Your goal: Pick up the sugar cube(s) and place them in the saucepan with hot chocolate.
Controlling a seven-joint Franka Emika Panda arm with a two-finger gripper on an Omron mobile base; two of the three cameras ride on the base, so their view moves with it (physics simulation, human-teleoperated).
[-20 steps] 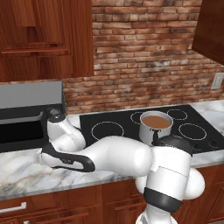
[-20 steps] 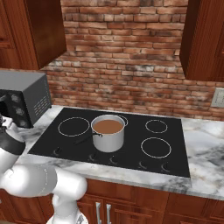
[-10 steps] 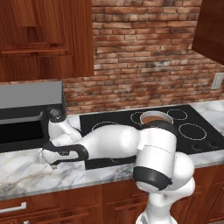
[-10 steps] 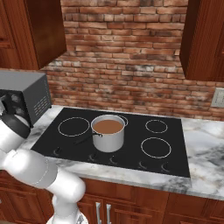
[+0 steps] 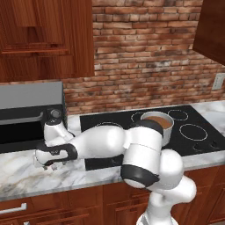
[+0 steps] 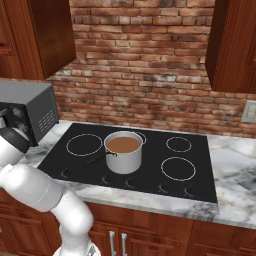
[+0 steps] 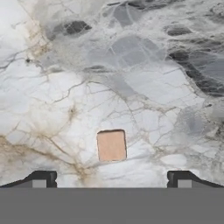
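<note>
You see the gripper [image 7: 111,178] low over the marble counter [image 7: 144,78], its two tips wide apart — the sugar cube [image 7: 111,145] lies on the stone just ahead, between them, not touched. The saucepan with hot chocolate [image 6: 123,151] sits on the black stove [image 6: 150,177], well apart from the cube.

The marble counter [image 7: 144,78] bears the sugar cube [image 7: 111,145], a cooktop [image 6: 195,170] and a microwave [image 5: 26,110].
</note>
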